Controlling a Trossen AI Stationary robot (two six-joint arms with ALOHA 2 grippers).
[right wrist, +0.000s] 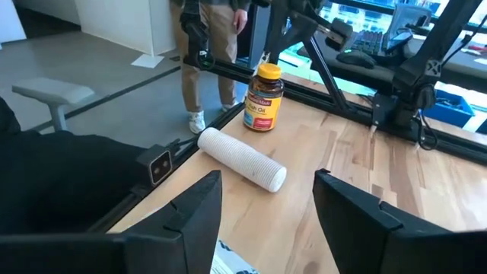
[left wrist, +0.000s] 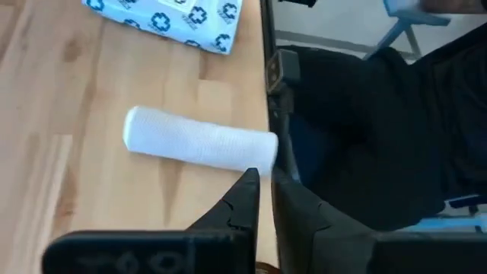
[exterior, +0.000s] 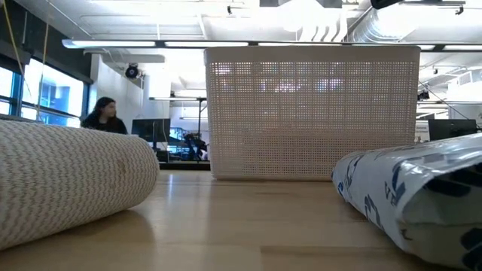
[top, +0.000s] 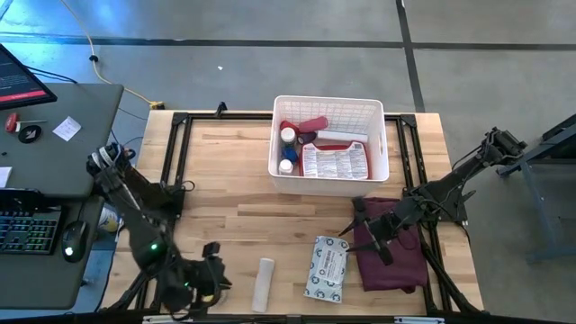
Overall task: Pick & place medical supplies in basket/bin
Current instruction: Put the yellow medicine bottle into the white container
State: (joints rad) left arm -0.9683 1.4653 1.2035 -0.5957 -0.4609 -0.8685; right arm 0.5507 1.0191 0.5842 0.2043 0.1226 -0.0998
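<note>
Overhead, you are looking at the white basket [top: 378, 144] sitting at the table's far middle, with a red case [top: 335, 163], small bottles [top: 287, 151] and a red tube [top: 311, 124] lying inside; in the low view its lattice wall is hiding all of that. The white roll [top: 264, 283] is lying at the near edge of the table [top: 234, 180], and the blue-printed packet [top: 327, 268] is lying just beside it, toward the right; both are being cut off by the low view's frame. An orange-lidded bottle [right wrist: 263, 97] is standing near the table's left edge, showing clearly only in the right wrist view.

You are seeing the left gripper [left wrist: 262, 183] hovering at the near edge beside the roll, its fingers almost touching and holding nothing. The right gripper [top: 364, 236] is hanging over the maroon cloth [top: 396, 261], its fingers standing well apart and empty. Bare wood is lying open between the basket and the near items. Beyond the table, a person [exterior: 102, 114] is sitting in the room.
</note>
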